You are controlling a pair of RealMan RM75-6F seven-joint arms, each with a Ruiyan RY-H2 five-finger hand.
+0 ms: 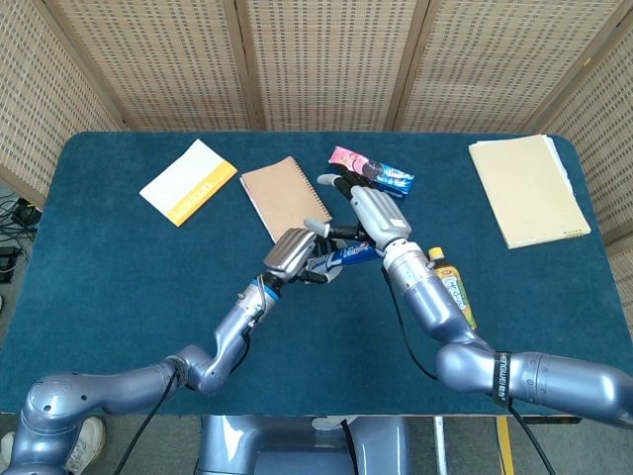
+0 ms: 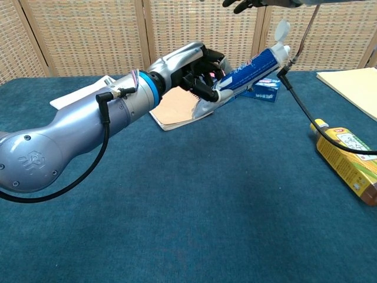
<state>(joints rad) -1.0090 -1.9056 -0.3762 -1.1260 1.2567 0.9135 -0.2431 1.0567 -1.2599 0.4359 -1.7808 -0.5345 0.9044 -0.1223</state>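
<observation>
Toothpaste tube sits gripped by its tail in the left hand, lifted over the table's middle, cap tilted up toward the right hand, spread and empty just above — best closed squarely round the cap end.

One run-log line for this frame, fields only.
left robot hand: grips toothpaste tube, lifted off table | right robot hand: over the tube's cap end, contact unclear | nearby: brown notebook, snack packet

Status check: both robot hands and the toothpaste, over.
Left robot hand grips toothpaste tube, raised off table. Right robot hand open above its cap end. Nothing between them.
</observation>
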